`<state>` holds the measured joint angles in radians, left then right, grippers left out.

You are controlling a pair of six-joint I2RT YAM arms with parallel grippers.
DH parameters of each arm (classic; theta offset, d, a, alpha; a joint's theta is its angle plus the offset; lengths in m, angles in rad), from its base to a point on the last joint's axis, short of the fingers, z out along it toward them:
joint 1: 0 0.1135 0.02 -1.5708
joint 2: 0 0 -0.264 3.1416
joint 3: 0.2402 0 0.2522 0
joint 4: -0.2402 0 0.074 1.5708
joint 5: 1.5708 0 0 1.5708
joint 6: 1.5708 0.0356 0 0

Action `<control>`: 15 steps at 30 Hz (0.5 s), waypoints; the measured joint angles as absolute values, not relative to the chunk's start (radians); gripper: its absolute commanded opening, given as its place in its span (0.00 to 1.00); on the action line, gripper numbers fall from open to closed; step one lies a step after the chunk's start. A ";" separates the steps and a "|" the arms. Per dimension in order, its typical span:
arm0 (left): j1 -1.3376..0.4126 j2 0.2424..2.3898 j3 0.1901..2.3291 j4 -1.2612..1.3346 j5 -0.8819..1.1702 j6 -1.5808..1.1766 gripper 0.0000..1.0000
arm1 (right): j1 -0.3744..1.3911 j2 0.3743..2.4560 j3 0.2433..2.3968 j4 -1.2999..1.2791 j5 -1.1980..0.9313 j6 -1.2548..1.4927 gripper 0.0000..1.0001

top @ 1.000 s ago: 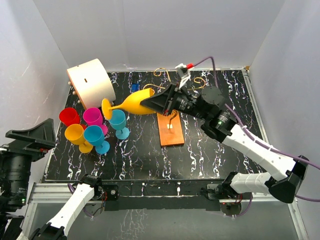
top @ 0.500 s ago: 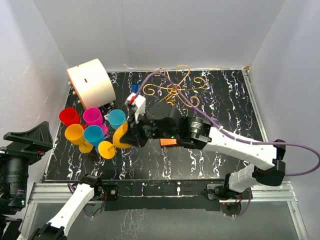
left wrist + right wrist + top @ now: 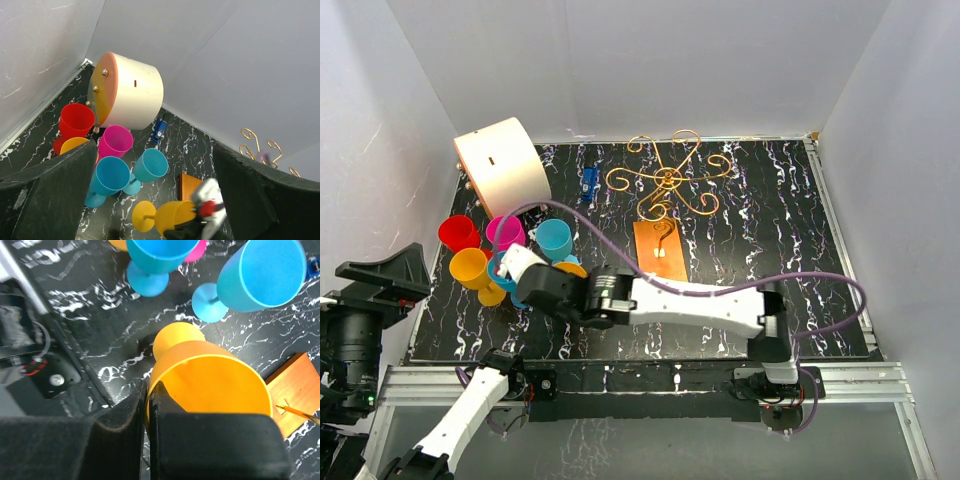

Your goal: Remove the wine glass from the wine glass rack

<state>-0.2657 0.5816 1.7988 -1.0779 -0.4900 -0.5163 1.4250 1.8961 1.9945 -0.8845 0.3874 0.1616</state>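
The wine glass (image 3: pixel 210 385) is yellow and lies tilted just above the black marbled table, its round foot (image 3: pixel 144 216) pointing left. My right gripper (image 3: pixel 148 400) is shut on its rim, one finger inside the bowl and one outside. In the top view the right gripper (image 3: pixel 542 285) covers nearly all of the glass, beside the coloured cups. The wine glass rack (image 3: pixel 667 180), gold wire scrolls on an orange-brown base (image 3: pixel 660 255), stands bare at the back. My left gripper (image 3: pixel 154 145) hangs wide open high over the front left corner, holding nothing.
A white drum with a peach face (image 3: pixel 500 165) sits at the back left. Red (image 3: pixel 458 233), pink (image 3: pixel 505 232), teal (image 3: pixel 554 238), blue (image 3: pixel 110 175) and yellow (image 3: pixel 470 268) glasses stand clustered at the left. A small blue object (image 3: pixel 588 180) lies near the rack.
My right arm has swung from the rack down to the front left, carrying the yellow glass to the cluster of glasses. The rack now stands uncovered. The left gripper has stayed put.
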 measured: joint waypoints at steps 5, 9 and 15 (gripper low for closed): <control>-0.266 0.577 1.799 -1.079 -0.490 -0.517 0.99 | 1.421 2.016 1.997 -0.898 0.425 0.129 0.00; -0.266 0.570 1.800 -1.082 -0.491 -0.516 0.99 | 1.397 2.049 1.996 -0.884 0.392 0.121 0.00; -0.266 0.562 1.801 -1.090 -0.495 -0.517 0.99 | 1.343 2.128 2.068 -0.878 0.333 0.114 0.00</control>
<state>-0.2657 0.5617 1.8008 -1.0904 -0.4946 -0.5167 1.3426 2.1277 2.0678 -0.8776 0.3332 0.1143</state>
